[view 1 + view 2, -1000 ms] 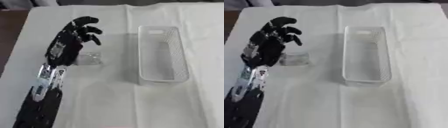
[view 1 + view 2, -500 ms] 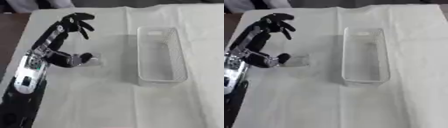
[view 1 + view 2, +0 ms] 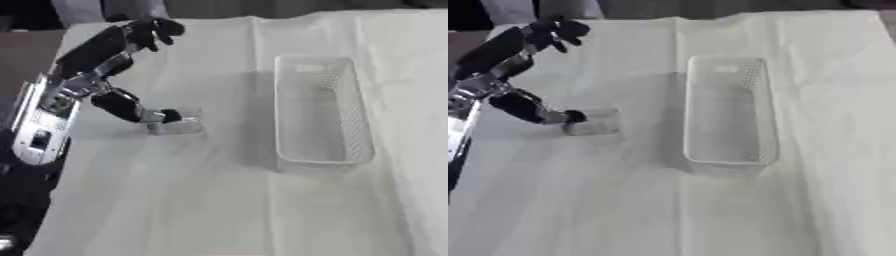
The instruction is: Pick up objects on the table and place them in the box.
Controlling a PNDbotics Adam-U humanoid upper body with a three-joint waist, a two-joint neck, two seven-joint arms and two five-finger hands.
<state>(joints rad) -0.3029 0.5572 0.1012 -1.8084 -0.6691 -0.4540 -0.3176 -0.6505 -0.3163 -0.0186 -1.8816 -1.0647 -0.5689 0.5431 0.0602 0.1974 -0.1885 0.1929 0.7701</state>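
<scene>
Left robot hand (image 3: 105, 55) unclenched, thumb tip above a small clear, glassy block (image 3: 178, 125) beside the white mesh box (image 3: 320, 111).

The left hand (image 3: 109, 47) is black with shiny silver parts. Its fingers (image 3: 157, 30) are black and silver. Below the black thumb tip lies a small see-through block (image 3: 178, 125). The box (image 3: 319, 112) is white with tiny holes in its walls. The table cloth (image 3: 219, 200) is plain white.
</scene>
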